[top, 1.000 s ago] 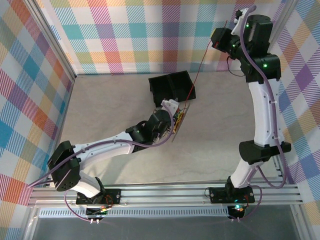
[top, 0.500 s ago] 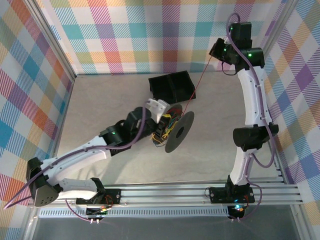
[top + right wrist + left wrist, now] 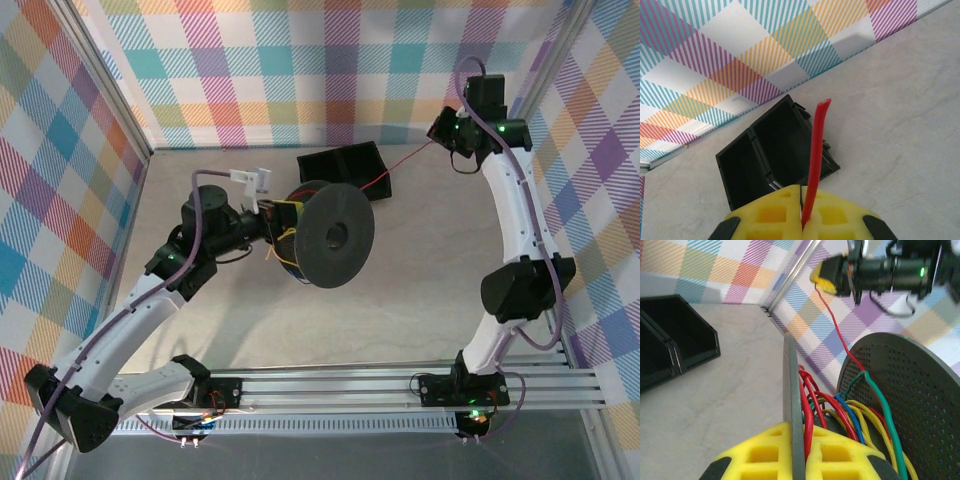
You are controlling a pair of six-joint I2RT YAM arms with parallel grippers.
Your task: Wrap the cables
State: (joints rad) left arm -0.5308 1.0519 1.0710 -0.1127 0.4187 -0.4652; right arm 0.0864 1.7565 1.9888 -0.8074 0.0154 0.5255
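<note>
Left gripper (image 3: 802, 452) is clenched on the spool (image 3: 333, 234) rim, near the bin (image 3: 340, 170). I see my right gripper (image 3: 801, 212) grasping the red cable (image 3: 815, 150), which runs straight to the spool, where other cables (image 3: 840, 410) sit wound.

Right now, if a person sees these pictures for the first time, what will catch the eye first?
The big black spool, over the middle of the table, is held at one rim by the left jaws, with red, yellow, blue and green wires bunched on its core. A thin red cable runs taut from it to the shut right jaws at the far right, passing by a black bin near the back wall.
</note>
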